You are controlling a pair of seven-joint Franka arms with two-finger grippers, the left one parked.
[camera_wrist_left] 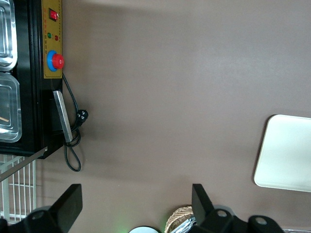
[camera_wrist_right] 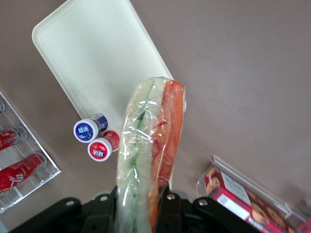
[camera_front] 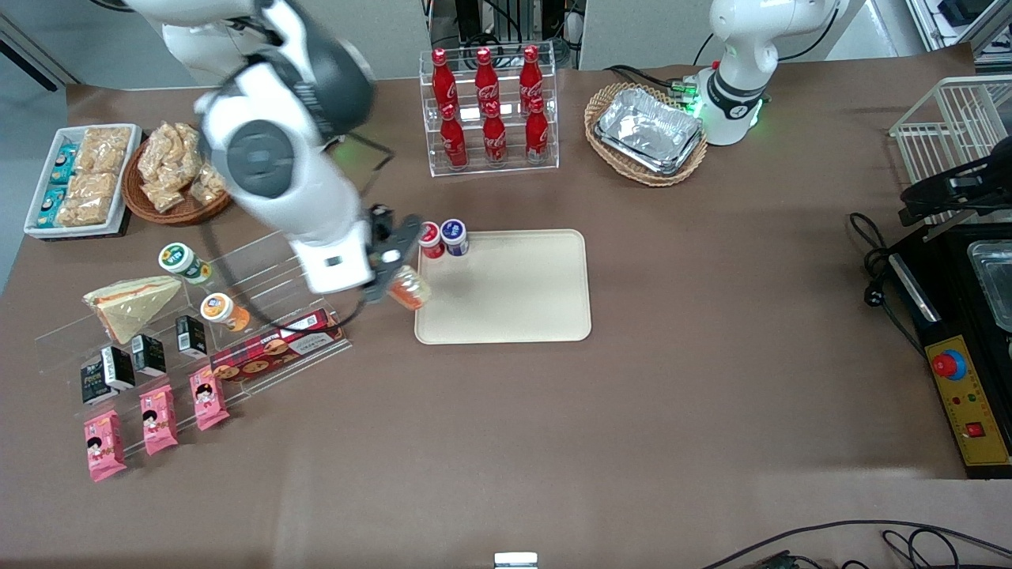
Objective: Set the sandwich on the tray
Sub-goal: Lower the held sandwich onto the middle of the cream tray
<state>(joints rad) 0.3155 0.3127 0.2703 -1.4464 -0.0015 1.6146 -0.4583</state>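
Gripping the sandwich (camera_wrist_right: 150,145) between its two fingers, the end effector (camera_front: 393,273) sits left of centre in the front view, right at the edge of the tray (camera_front: 514,300) that faces the working arm's end of the surface (camera_front: 553,427). The wrist camera shows the wedge standing upright in the grip, clear wrap on, orange-red filling along one side and some green in the pale bread next to it. In the front view the sandwich is a blurry orange blob at the tray's rim, raised off the surface, as far as I can tell.

The tray itself is cream-coloured, mid-frame. Two small capped bottles, one with a red lid (camera_front: 431,239) and one with a blue lid (camera_front: 455,236), stand on the tray at its corner, in the upper part of that spot.

Over on the left of the front view, a second sandwich wedge (camera_front: 134,304) lies on the clear acrylic rack (camera_front: 261,269), and a red cookie box (camera_front: 273,352) rests on the rack too. Cola bottles (camera_front: 490,107) sit in a clear stand at top centre.
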